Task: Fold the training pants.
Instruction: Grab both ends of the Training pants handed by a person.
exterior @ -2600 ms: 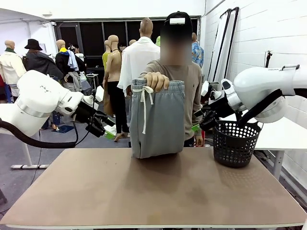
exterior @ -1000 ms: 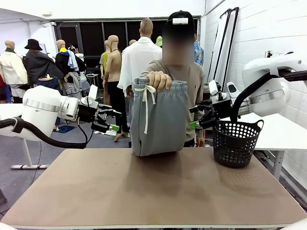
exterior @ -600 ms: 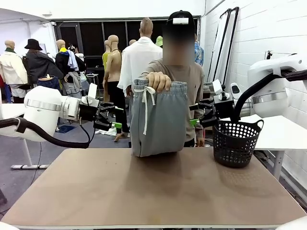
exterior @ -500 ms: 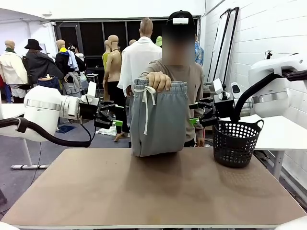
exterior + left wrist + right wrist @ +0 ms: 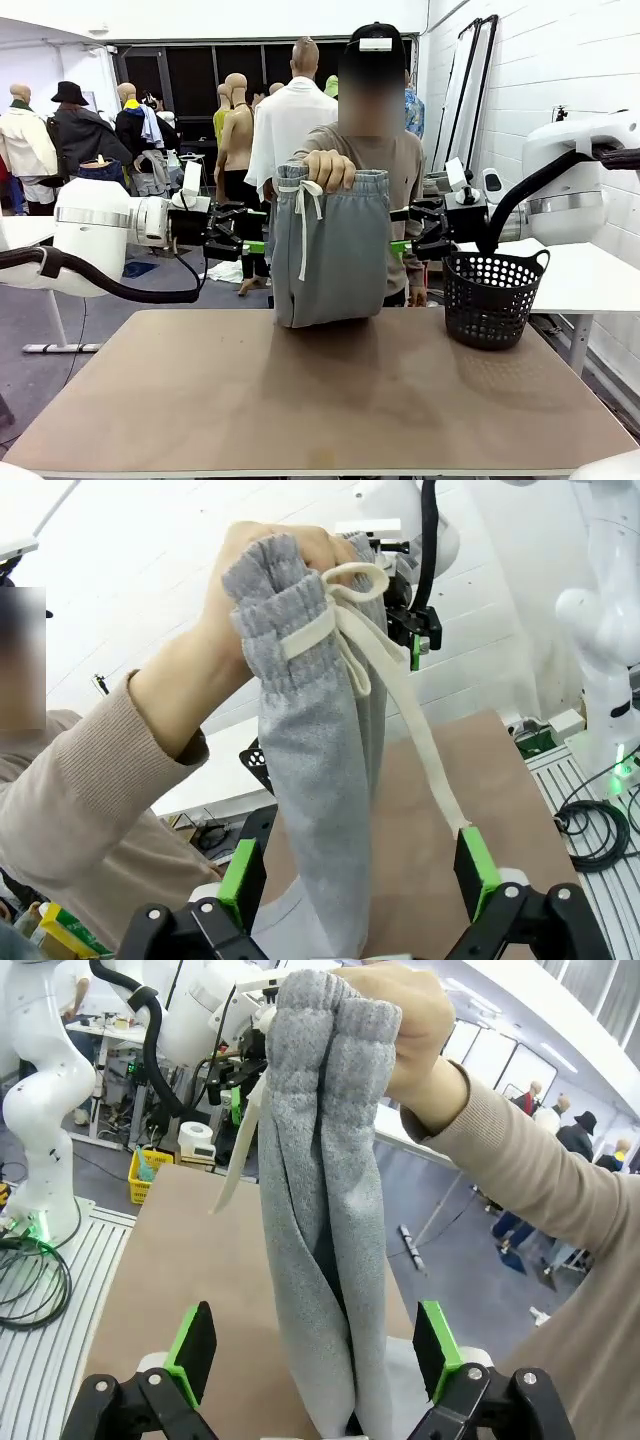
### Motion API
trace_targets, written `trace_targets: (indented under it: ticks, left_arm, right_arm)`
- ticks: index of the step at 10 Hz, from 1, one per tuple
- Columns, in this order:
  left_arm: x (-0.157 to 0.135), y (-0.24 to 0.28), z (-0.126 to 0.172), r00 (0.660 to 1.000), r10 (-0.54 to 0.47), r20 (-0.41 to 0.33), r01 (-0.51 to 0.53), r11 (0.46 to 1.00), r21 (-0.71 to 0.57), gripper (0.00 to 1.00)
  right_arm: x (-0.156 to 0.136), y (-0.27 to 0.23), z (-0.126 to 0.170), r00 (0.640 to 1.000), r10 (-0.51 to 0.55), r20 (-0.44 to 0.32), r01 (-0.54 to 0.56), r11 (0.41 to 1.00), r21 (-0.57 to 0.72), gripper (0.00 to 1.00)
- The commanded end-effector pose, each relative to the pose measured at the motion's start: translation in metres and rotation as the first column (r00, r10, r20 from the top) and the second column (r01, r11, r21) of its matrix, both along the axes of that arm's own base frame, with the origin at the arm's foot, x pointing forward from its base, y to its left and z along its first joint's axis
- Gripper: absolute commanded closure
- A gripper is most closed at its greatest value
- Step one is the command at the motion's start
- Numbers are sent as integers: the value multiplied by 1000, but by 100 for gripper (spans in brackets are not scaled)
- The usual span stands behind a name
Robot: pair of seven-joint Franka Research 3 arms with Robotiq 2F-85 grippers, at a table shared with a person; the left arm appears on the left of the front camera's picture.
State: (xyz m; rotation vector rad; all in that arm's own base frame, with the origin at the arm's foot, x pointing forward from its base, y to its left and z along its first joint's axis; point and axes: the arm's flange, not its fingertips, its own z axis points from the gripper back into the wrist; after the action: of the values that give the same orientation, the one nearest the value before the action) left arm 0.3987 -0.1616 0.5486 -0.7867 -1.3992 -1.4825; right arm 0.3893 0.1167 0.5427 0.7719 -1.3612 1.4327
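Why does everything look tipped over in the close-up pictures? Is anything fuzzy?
Left wrist view: the camera is rolled, so the table tilts; the training pants look sharp. Right wrist view: tilted too, pants sharp. Front view: even light, soft shadow under the pants.

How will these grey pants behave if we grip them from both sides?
Likely floppy: the training pants hang limp from the person's hand, folds sagging. Probably light, held one-handed. The loose drawstring may swing or snag.

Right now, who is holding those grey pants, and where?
The person's hand holds the training pants by the gathered waistband; the left pincer and right pincer flank them, open.
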Motion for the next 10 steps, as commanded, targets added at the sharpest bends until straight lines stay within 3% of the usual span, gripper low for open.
trace_targets:
  ticks: [1, 4, 7, 10]
  left_arm:
    - [2, 1, -1, 1000, -9, 3, 9, 1000, 12, 0]
    - [2, 1, -1, 1000, -9, 3, 9, 1000, 12, 0]
    - [7, -5, -3, 998, 61, -5, -61, 996, -59, 0]
    - [13, -14, -2, 998, 58, -33, -61, 994, -93, 0]
  right_arm:
    - [-7, -5, -5, 999, -33, 24, 33, 999, 7, 0]
    - [0, 0, 0, 1000, 0, 0, 0, 1000, 0, 0]
    - [7, 0, 0, 1000, 2, 16, -3, 1000, 29, 0]
    - [14, 0, 3, 999, -12, 45, 7, 996, 89, 0]
